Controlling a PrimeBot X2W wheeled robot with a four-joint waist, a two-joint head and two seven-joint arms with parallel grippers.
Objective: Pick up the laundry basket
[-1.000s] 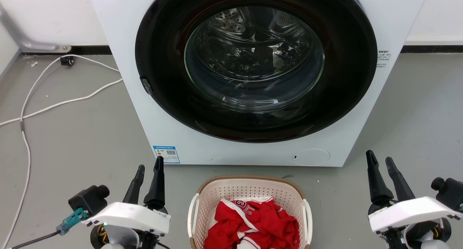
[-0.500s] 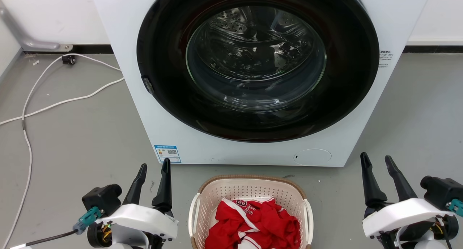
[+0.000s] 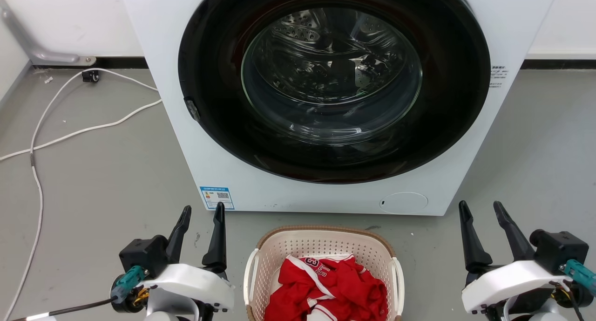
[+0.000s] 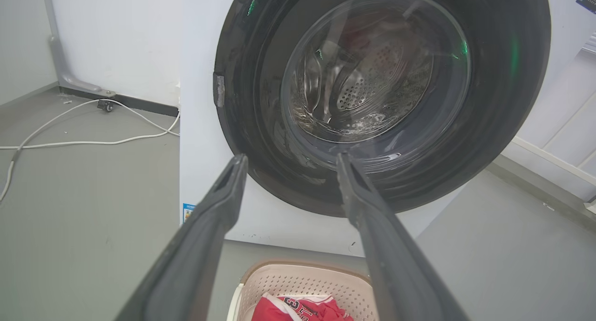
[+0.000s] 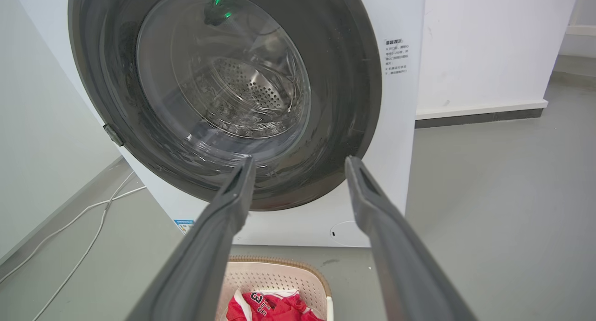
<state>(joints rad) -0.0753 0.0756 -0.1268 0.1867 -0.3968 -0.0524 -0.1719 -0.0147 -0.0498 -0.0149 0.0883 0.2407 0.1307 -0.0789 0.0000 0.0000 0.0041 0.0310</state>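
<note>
- The laundry basket (image 3: 321, 242) sits at the bottom centre of the head view on the grey floor (image 3: 93, 195), its near part cut off by the frame edge. A bunched red garment with white trim (image 3: 335, 288) lies inside it.
- The left gripper (image 3: 202, 207) is at the lower left, just left of the basket's white handle and clear of it. Its fingers (image 3: 216, 237) are spread apart, point up the frame and hold nothing.
- The right gripper (image 3: 479, 203) is at the lower right, farther from the basket. Its fingers (image 3: 470, 242) are likewise parted and empty.
- In both wrist views the basket's far rim lies at the bottom edge, between the spread fingers.
- Just beyond the basket stands the white washing machine (image 3: 195, 139). Its round dark door (image 3: 330, 74) fills the upper centre, and a blue label (image 3: 217, 197) marks its lower left corner.
- A white cable (image 3: 70, 134) trails across the floor at the left, towards the wall at the upper left.
</note>
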